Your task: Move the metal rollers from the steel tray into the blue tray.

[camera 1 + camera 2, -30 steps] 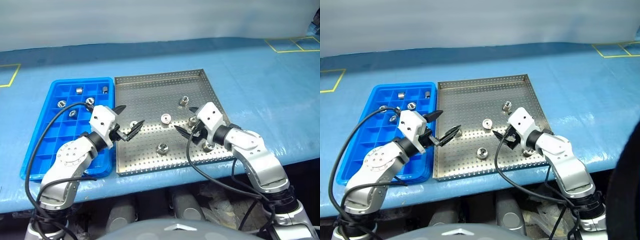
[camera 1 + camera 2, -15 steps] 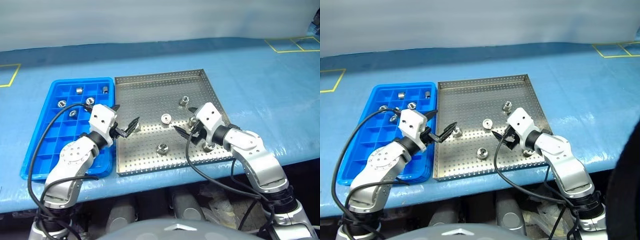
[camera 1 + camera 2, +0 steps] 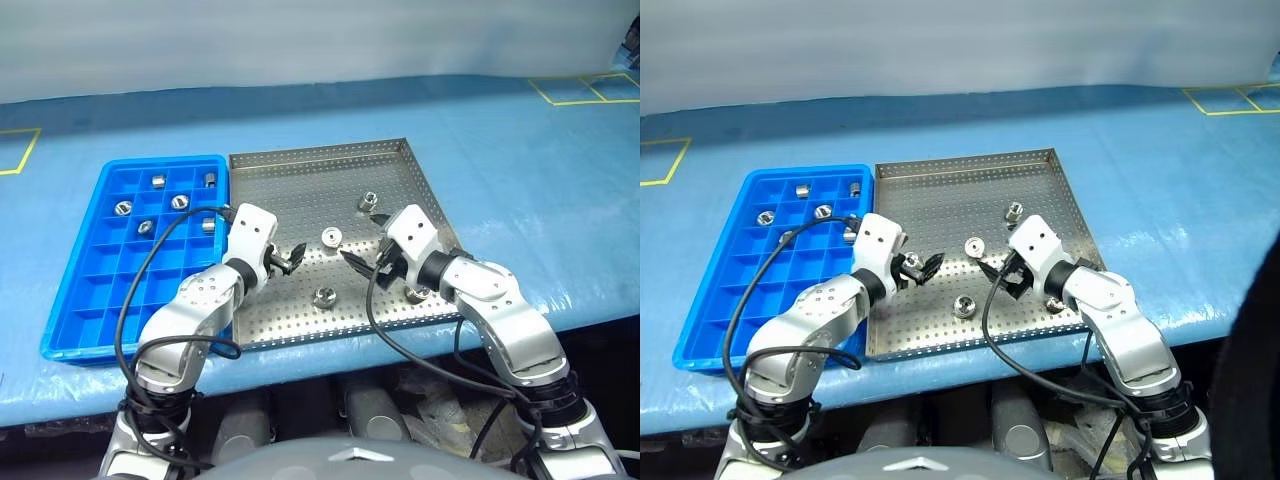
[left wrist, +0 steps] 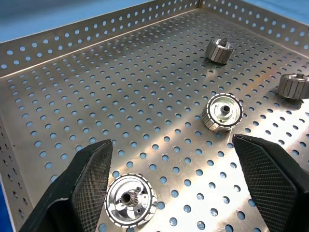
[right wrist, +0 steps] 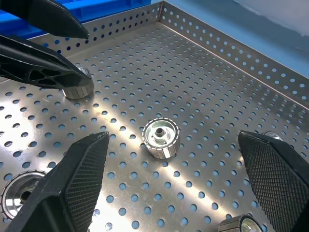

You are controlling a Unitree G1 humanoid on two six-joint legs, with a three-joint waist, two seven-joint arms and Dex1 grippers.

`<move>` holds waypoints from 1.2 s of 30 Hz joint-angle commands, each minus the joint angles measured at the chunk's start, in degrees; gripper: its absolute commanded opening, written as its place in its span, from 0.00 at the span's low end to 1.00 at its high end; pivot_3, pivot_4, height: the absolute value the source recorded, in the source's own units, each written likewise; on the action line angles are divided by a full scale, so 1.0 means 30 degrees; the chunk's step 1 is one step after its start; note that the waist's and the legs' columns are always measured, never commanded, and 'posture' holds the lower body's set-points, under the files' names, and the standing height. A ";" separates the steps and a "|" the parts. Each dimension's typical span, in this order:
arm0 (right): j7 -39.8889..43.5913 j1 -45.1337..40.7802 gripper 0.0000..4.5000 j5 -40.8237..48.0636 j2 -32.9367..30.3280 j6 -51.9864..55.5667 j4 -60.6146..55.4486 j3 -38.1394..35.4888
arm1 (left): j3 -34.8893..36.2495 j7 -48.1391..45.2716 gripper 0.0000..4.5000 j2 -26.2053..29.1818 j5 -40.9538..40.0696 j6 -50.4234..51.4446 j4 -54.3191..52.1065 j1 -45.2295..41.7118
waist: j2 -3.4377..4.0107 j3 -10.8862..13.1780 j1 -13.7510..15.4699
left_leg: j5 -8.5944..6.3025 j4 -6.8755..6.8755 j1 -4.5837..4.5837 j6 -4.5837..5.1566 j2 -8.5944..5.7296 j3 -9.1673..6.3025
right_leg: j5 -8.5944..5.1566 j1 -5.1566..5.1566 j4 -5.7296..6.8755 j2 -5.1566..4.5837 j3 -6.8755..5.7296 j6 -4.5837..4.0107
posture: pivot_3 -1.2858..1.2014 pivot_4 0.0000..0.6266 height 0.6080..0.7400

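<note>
Rollers lie in two places. Some sit on the steel tray, spread well apart on its dotted floor. Others already sit in the far squares of the blue tray, one to a square.

The left gripper is wide open and holds nothing. It hangs low over the steel tray near that tray's left side, and a roller lies on the floor by one of its fingers. From the head views that roller is mostly hidden behind the gripper, but the left wrist view shows it clearly, with a little hole in the middle.

The right gripper is wide open too, and empty. A roller lies on the floor out in front of it, between its two fingers in the right wrist view. That view also shows the left gripper's dark fingers next to another roller.

One roller is half hidden behind the right arm. Two more are cut off at the edge of the right wrist view.
</note>
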 commanded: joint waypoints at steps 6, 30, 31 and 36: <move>-0.0308 -0.0070 0.99 -0.0025 0.0123 -0.0496 -0.0451 -0.0388 | 0.0194 0.1013 0.96 -0.0472 0.0731 0.0594 0.0288 -0.0252 | -0.0001 0.0000 0.0052 | -0.0001 0.0007 -0.0003 0.0001 -0.0010 0.0006 | 0.0004 0.0001 -0.0008 -0.0015 0.0010 0.0003 | 0.44 0.24 1.00; -0.0754 -0.0138 1.00 0.0012 0.0296 -0.0451 -0.0714 -0.0675 | 0.0170 0.0099 0.47 -0.0837 0.1130 -0.0653 0.4669 -0.1263 | 0.0001 -0.0002 -0.0021 | -0.0001 0.0014 -0.0002 0.0002 -0.0018 0.0011 | 0.0011 0.0001 -0.0004 -0.0015 0.0023 0.0010 | 0.43 0.24 1.00; -0.0769 -0.0138 1.00 0.0010 0.0315 -0.0449 -0.0730 -0.0702 | 0.0184 0.0070 0.47 -0.0858 0.1147 -0.0645 0.4668 -0.1261 | 0.0001 -0.0002 -0.0023 | -0.0001 0.0014 -0.0002 0.0002 -0.0018 0.0011 | 0.0011 0.0001 -0.0004 -0.0015 0.0025 0.0011 | 0.43 0.24 1.00; -0.0816 -0.0118 1.00 -0.0020 0.0345 -0.0443 -0.0787 -0.0734 | 0.0343 -0.0106 0.41 -0.0908 0.1116 -0.0707 0.4599 -0.1167 | 0.0002 -0.0003 -0.0028 | -0.0001 0.0016 -0.0002 0.0001 -0.0018 0.0011 | 0.0013 0.0001 -0.0002 -0.0015 0.0027 0.0015 | 0.43 0.24 1.00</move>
